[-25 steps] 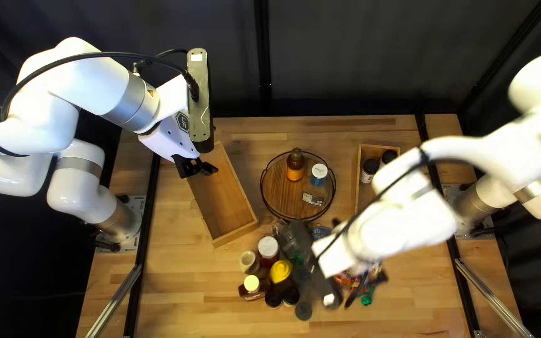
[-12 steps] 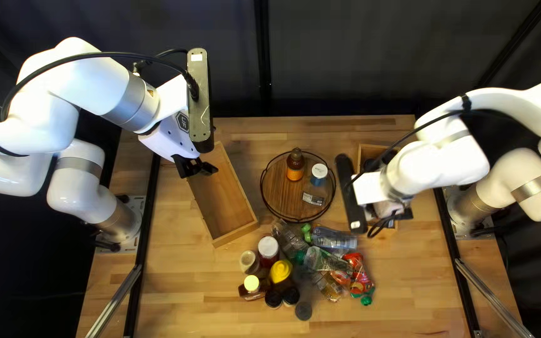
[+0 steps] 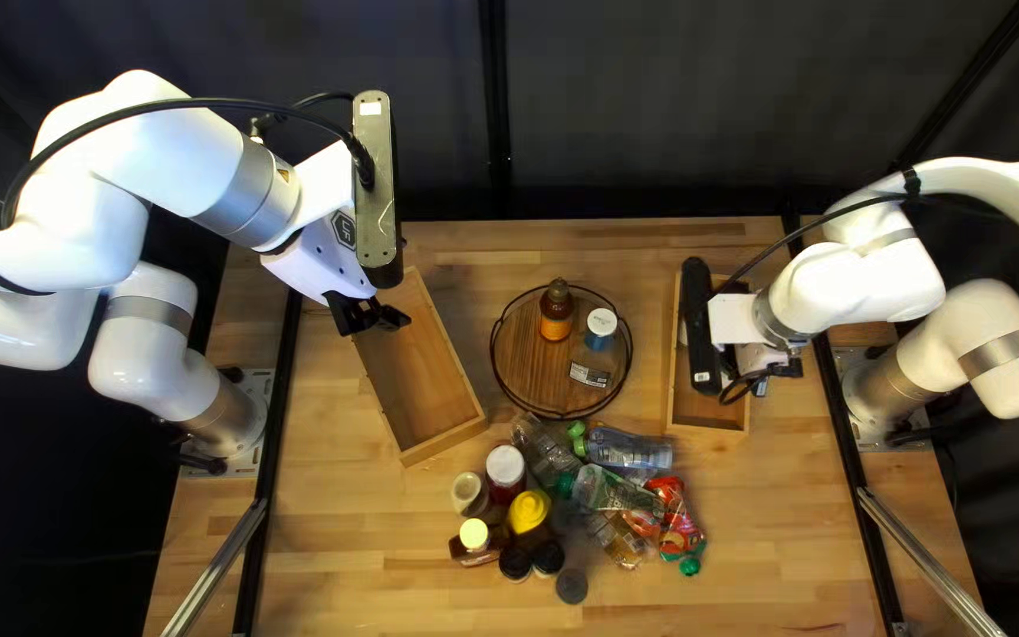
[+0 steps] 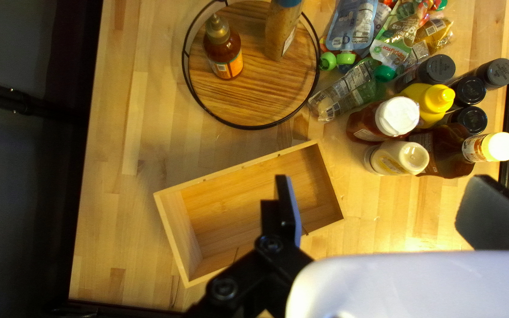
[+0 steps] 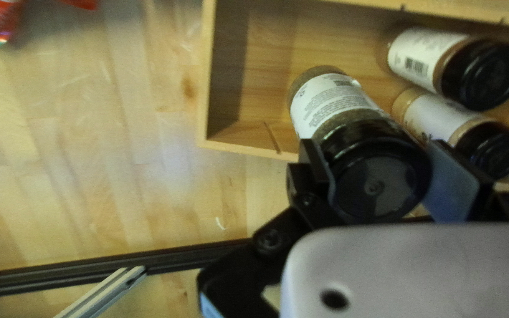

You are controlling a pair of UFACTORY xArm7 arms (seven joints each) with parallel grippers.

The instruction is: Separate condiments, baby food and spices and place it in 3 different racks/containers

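Observation:
In the top left view my left gripper (image 3: 370, 316) hangs over the left wooden box (image 3: 421, 372); in the left wrist view my left gripper (image 4: 384, 209) stands open with nothing between its fingers. My right gripper (image 3: 736, 321), fingertips hidden there, is over the right wooden box (image 3: 708, 421). The right wrist view shows my right gripper (image 5: 379, 176) shut on a black-lidded spice jar (image 5: 331, 103), tilted at the box. Two spice jars (image 5: 425, 56) (image 5: 437, 115) lie inside. A round rack (image 3: 533, 354) holds a sauce bottle (image 3: 556, 309) and a blue-labelled, white-capped container (image 3: 600, 328).
Near the table's front, condiment bottles (image 3: 505, 467), a yellow-capped bottle (image 3: 528, 511) and black-lidded jars (image 3: 514, 564) cluster beside baby food pouches (image 3: 631, 453). The round rack stands between the two boxes. A black rail (image 5: 172, 258) runs beside the right box.
My right arm has moved from above the front cluster to the right box, uncovering the pouches. My left arm has not moved.

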